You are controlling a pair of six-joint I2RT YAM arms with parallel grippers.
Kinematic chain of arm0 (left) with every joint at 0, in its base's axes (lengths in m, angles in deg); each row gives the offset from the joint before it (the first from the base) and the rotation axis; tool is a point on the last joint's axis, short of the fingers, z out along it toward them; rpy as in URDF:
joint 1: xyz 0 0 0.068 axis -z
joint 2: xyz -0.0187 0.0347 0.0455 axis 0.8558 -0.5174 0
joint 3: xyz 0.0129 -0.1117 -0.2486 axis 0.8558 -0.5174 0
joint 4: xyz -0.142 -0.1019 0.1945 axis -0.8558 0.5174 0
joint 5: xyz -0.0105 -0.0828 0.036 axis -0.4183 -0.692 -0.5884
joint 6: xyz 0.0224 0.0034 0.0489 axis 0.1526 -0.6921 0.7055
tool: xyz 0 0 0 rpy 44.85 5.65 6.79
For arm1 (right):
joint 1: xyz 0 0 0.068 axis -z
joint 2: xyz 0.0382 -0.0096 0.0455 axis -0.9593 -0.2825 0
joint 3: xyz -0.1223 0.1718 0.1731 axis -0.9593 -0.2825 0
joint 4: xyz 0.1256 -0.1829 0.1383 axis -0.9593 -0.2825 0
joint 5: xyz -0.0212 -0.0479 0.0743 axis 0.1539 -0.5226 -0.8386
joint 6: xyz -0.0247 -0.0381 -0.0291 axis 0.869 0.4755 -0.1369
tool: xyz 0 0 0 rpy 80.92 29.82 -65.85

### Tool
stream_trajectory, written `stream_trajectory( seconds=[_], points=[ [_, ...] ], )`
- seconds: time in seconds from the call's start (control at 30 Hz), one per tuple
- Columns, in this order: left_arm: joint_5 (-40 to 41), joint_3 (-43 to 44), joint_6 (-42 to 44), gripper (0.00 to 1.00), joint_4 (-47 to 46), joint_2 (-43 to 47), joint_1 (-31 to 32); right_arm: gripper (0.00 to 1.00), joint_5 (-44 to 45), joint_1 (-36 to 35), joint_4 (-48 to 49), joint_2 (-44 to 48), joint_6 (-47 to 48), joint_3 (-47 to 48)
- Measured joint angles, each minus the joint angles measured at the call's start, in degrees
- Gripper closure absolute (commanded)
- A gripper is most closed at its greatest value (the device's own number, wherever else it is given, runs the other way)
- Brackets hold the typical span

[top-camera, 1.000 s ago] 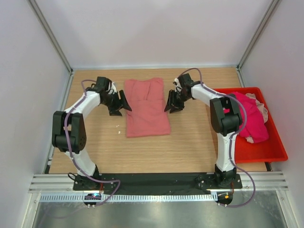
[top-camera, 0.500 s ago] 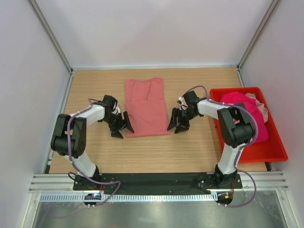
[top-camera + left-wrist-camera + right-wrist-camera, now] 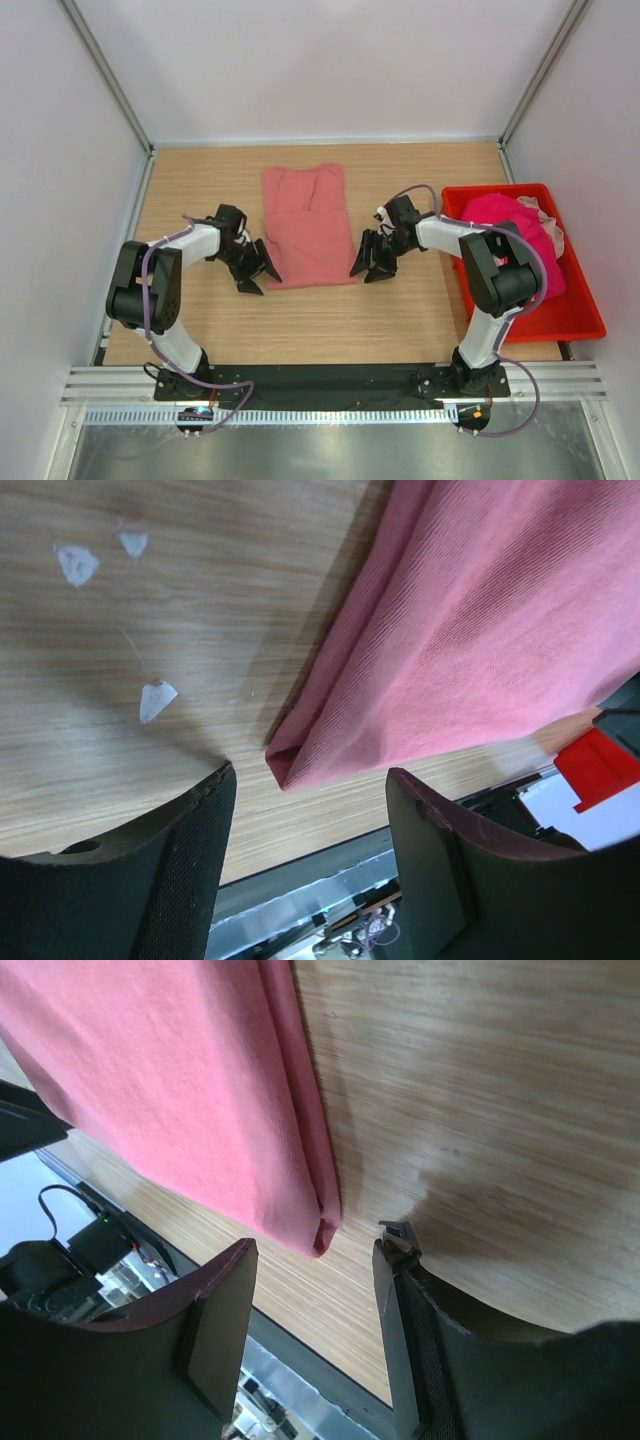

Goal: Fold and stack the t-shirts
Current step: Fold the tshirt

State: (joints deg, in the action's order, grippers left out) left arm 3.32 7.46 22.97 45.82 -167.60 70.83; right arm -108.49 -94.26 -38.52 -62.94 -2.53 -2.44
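A salmon-pink t-shirt (image 3: 307, 226), folded into a long rectangle, lies flat on the wooden table. My left gripper (image 3: 257, 273) is open and empty at the shirt's near left corner (image 3: 290, 765), low over the wood. My right gripper (image 3: 370, 265) is open and empty at the near right corner (image 3: 320, 1232). Each corner lies just ahead of the gap between the jaws. A bright magenta t-shirt (image 3: 520, 245) and a pale pink one (image 3: 545, 215) lie heaped in the red bin (image 3: 580, 310).
The red plastic bin stands at the table's right edge. Small white scraps (image 3: 155, 698) lie on the wood left of the shirt. The black base rail (image 3: 320, 380) runs along the near edge. Frame posts stand at the back corners.
Both grippers came from the shirt's upper sides toward me to its near corners. In the last half second they edged slightly closer to the corners. The shirt has not moved.
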Motion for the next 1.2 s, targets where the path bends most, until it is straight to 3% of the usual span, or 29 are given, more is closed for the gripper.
stream_trajectory(
  seconds=[0.37,0.83,1.03,1.13,1.2],
  points=[
    [0.9,-1.8,-4.6,0.39,-0.2,1.0,0.8,0.45,-2.3,0.0,5.8,1.3,-7.3,-4.7],
    [1.1,-0.6,-6.8,0.54,0.5,-1.2,0.9,0.51,-2.8,0.0,10.9,1.1,-14.0,-7.0],
    [0.4,0.5,-6.9,0.55,0.7,-2.5,0.9,0.52,-3.3,0.0,12.1,0.4,-15.0,-7.0],
    [0.5,1.0,-6.9,0.61,0.9,-3.0,1.0,0.53,-3.9,0.0,12.4,-0.2,-15.1,-6.7],
    [0.5,1.6,-6.8,0.72,0.9,-3.7,1.0,0.57,-4.1,0.0,12.5,-0.5,-15.0,-6.5]
  ],
)
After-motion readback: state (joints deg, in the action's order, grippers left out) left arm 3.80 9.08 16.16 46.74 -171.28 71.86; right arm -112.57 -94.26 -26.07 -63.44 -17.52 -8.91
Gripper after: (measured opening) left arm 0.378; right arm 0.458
